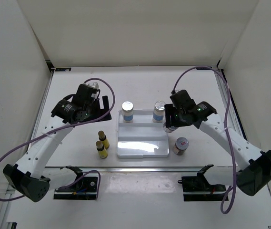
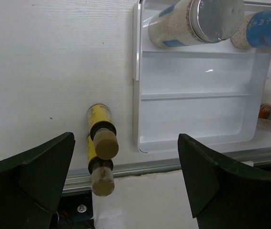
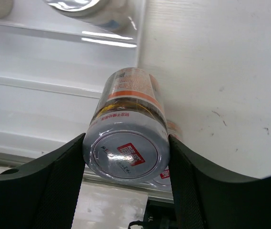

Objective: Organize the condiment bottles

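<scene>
Two tall blue-banded jars [image 1: 127, 110] [image 1: 159, 112] stand on the back step of the white tray [image 1: 142, 148]. My right gripper [image 1: 170, 125] is shut on a short red-white labelled jar [image 3: 128, 129], held over the tray's right edge and mostly hidden in the top view. The other short jar [image 1: 181, 145] stands on the table right of the tray. Two slim yellow bottles [image 1: 104, 139] [image 1: 101, 149] stand left of the tray. My left gripper [image 1: 104, 109] is open and empty, behind and above them. They also show in the left wrist view [image 2: 99, 129] [image 2: 97, 167].
White walls enclose the table on three sides. A metal rail [image 1: 140, 168] runs along the near edge, with the arm mounts [image 1: 78, 183] [image 1: 202, 183] in front of it. The tray's lower steps [image 2: 197, 114] hold nothing.
</scene>
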You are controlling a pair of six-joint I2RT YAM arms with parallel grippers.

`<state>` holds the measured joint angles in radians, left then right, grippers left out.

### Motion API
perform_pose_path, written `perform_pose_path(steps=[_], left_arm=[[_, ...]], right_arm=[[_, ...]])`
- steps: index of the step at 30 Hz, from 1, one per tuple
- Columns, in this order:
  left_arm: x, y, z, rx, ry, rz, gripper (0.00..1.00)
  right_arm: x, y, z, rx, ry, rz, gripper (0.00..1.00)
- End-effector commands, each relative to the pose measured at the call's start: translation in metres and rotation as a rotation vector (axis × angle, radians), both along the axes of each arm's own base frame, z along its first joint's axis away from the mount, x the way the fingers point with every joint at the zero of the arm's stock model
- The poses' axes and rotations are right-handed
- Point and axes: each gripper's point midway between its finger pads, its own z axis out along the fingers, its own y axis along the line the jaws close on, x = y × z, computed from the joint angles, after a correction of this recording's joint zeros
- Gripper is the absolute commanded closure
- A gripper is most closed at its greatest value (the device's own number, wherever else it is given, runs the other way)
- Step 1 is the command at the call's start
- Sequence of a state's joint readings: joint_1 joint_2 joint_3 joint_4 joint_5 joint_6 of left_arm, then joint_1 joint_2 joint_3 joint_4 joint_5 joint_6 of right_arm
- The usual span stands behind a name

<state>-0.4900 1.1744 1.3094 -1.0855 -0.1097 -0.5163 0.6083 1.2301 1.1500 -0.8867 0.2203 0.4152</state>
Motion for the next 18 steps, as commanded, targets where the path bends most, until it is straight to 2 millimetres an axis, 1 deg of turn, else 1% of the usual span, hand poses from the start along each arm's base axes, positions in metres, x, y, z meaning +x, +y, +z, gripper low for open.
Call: perform_pose_path(steps=[1, 2, 4, 5, 6, 9, 10, 11, 12, 13, 14, 15, 16, 17, 18], left_arm=[[-0.004, -0.002, 0.007, -0.032, -0.010, -0.011, 0.00], [-0.004, -0.002, 0.007, -0.032, -0.010, -0.011, 0.00], [-0.007, -0.001, 0.013, -0.043, -0.031, -0.011, 0.00], [-0.006, 0.001, 0.013, -0.035, -0.035, -0.004, 0.00], [-0.008, 0.002, 0.012, -0.035, -0.035, -0.004, 0.00], [-0.010, 0.001, 0.008, -0.037, -0.023, -0.010, 0.00], [-0.012, 0.000, 0.004, -0.039, -0.008, -0.017, 0.00], [-0.015, 0.000, 0.003, -0.046, -0.006, -0.022, 0.00], [-0.015, 0.000, 0.003, -0.051, -0.004, -0.015, 0.00], [-0.016, 0.000, -0.001, -0.046, 0.006, -0.015, 0.00], [-0.017, 0.001, 0.001, -0.050, -0.002, -0.015, 0.00], [-0.018, 0.001, -0.003, -0.045, 0.008, -0.015, 0.00], [-0.019, 0.002, -0.006, -0.041, 0.016, -0.015, 0.00], [-0.019, 0.002, -0.006, -0.041, 0.016, -0.015, 0.00], [-0.020, 0.002, -0.009, -0.037, 0.024, -0.015, 0.00]], right_arm=[[0.006, 0.024, 0.012, 0.019, -0.044, 0.059, 0.82], [0.008, 0.028, 0.010, 0.014, -0.049, 0.056, 0.83], [0.014, 0.037, 0.005, -0.005, -0.056, 0.067, 0.83], [0.017, 0.044, 0.001, -0.005, -0.056, 0.079, 0.83], [0.021, 0.048, 0.002, 0.001, -0.064, 0.079, 0.83], [0.029, 0.055, -0.012, -0.013, -0.046, 0.079, 0.86], [0.029, 0.055, -0.016, -0.027, -0.038, 0.089, 0.86], [0.033, 0.058, -0.014, -0.019, -0.048, 0.088, 0.87], [0.036, 0.061, -0.017, -0.019, -0.048, 0.088, 0.87], [0.036, 0.061, -0.017, -0.019, -0.048, 0.088, 0.87], [0.038, 0.062, -0.019, -0.019, -0.048, 0.088, 0.87], [0.040, 0.064, -0.016, -0.012, -0.056, 0.088, 0.87], [0.042, 0.066, -0.019, -0.014, -0.054, 0.088, 0.87], [0.043, 0.067, -0.015, -0.009, -0.061, 0.088, 0.87], [0.045, 0.069, -0.018, -0.009, -0.060, 0.088, 0.87]])
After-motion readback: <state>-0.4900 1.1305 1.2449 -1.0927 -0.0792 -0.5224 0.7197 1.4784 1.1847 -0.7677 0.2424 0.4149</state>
